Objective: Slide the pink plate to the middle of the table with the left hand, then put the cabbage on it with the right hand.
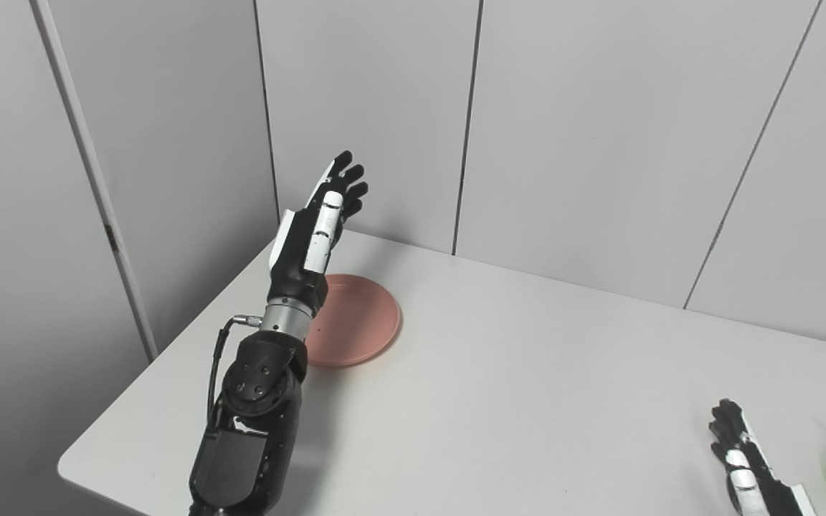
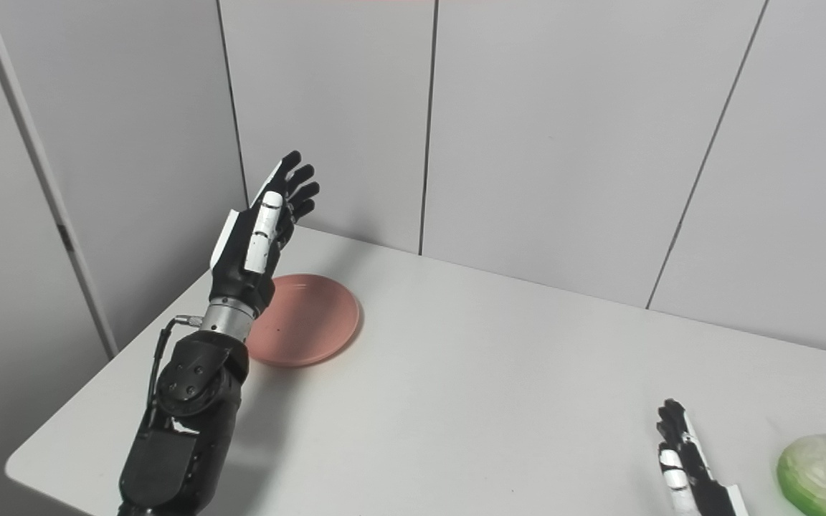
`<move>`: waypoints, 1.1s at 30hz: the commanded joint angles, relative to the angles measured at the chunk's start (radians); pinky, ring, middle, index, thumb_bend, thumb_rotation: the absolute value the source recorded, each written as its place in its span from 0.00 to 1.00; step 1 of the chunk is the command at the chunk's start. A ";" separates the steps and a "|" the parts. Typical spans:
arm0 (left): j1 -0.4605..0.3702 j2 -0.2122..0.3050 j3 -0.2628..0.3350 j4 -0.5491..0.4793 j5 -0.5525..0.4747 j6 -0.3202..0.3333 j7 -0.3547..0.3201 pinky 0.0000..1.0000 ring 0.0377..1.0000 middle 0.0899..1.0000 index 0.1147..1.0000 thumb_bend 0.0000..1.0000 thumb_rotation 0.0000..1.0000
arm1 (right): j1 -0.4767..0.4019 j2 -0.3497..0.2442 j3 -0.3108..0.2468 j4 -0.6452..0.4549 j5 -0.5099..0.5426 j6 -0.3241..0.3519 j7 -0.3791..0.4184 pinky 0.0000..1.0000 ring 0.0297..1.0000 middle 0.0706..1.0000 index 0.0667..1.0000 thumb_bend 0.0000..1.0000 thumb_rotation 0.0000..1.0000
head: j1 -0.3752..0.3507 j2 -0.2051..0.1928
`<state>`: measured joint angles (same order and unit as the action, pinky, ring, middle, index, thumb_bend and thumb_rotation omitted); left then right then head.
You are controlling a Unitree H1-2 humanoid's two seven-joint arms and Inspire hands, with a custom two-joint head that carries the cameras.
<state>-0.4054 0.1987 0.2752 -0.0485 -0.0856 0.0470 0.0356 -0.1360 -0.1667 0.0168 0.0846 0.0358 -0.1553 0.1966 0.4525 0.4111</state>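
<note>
Left hand (image 1: 316,226) is hovering, fingers spread, above the empty pink plate (image 1: 359,319); right hand (image 2: 685,462), fingers apart, is resting beside the cabbage (image 2: 825,474) on the counter (image 1: 528,373).

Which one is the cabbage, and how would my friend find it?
Start at the white table and go to its near right corner. Just right of the right hand sits the cabbage. It is the only green, round, leafy thing; the pink plate is flat and far left.

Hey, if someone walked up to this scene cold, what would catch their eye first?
Likely the left hand, raised with fingers spread above the pink plate near the table's far left corner. Next, the green cabbage at the near right edge, with the right hand open just beside it.
</note>
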 commanded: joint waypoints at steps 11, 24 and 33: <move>-0.081 0.096 0.062 0.165 -0.023 -0.121 0.038 0.89 0.91 0.92 0.90 0.47 1.00 | 0.039 0.002 0.001 0.005 0.008 0.014 -0.005 1.00 0.98 0.99 0.99 0.17 1.00 | 0.004 0.002; -0.092 0.134 0.140 0.266 -0.139 -0.063 0.040 0.91 0.91 0.91 0.88 0.40 1.00 | 0.047 0.008 -0.008 -0.026 0.022 0.046 -0.010 1.00 0.99 0.98 0.99 0.16 1.00 | 0.016 0.014; -0.096 0.176 0.140 0.371 -0.136 -0.081 0.034 0.88 0.89 0.89 0.87 0.38 1.00 | 0.043 -0.001 -0.010 -0.016 0.036 0.029 0.005 1.00 0.98 0.98 0.99 0.19 1.00 | 0.022 0.026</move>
<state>-0.4451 0.3326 0.4116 0.3315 -0.2167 -0.0052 0.0733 -0.1197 -0.1657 0.0113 0.0511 0.0599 -0.1065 0.1983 0.4755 0.4357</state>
